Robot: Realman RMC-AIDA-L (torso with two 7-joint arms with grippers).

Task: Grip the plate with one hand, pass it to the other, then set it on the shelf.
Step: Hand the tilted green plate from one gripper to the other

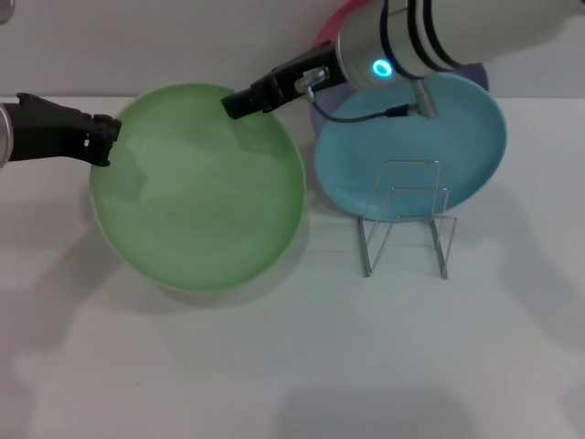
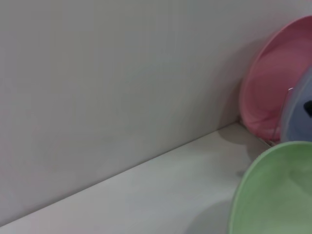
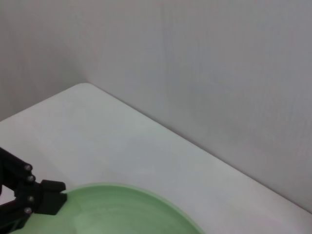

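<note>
The light green plate is held up off the white table, with its shadow below it. My left gripper, all black, is shut on the plate's left rim; it shows in the right wrist view clamped on the plate. My right gripper, on the white arm with the blue ring light, has its tip at the plate's far rim. The plate's edge also shows in the left wrist view. The silver wire shelf stands to the right of the plate.
A turquoise plate sits in the wire shelf. A lavender plate and a pink plate stand in the shelf behind it. The white table stretches toward the front.
</note>
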